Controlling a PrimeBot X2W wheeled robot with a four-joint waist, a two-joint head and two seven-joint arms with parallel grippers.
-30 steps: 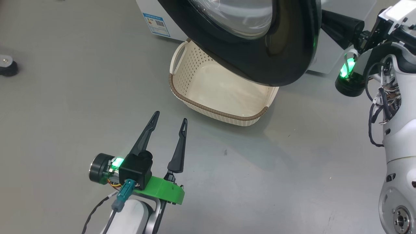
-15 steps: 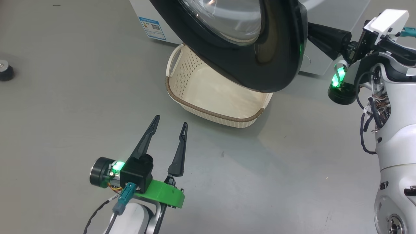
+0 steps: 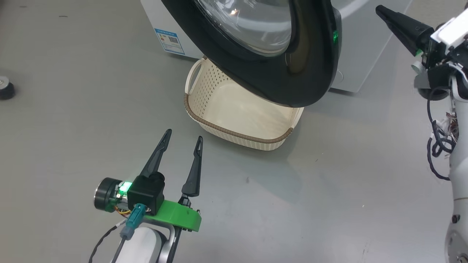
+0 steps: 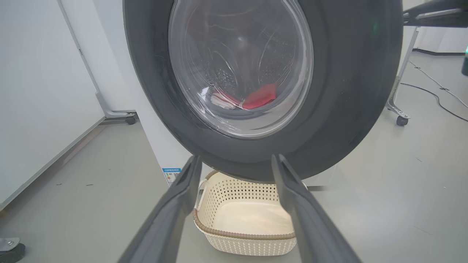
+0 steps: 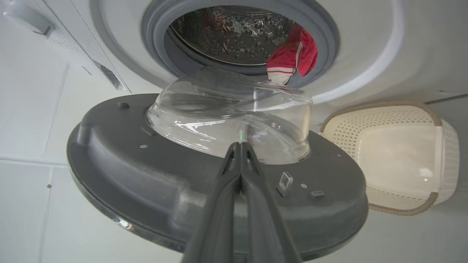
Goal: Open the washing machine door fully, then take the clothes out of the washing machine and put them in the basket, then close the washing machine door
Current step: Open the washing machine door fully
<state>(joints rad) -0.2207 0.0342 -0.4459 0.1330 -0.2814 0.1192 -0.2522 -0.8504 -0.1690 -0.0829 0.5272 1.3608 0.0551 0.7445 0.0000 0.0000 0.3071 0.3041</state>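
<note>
Half open by the look of it, the door [image 3: 281, 86] stands swung out from the washer [image 3: 360, 44], its black rim hanging over the basket [image 3: 234, 133]. The glass bowl [image 5: 234, 117] on its grey inner side faces the drum [image 5: 226, 33].

The red clothes [image 5: 292, 58] lie at the drum's mouth, one piece drooping over the lip. None is in the basket, which sits on the floor [image 3: 73, 109] just before the washer. That spot probably lets clothes drop straight in once the door is out of the way; for now the door covers much of it.

The right gripper [image 5: 239, 145] has its fingers pressed together on nothing. It points at the door's inner side from behind the free edge. In the head view it stands apart from the rim, and the wrist view does not settle whether the tips touch. Closed fingers there suit pushing the door wider, so the opening step seems unfinished.

The left gripper [image 3: 184, 134] is held well above the floor, at about the door's height, fingers spread wide and empty, looking at the door's outer face. It appears parked clear of the door's swing. The clothes lie well beyond it, behind the glass.
</note>
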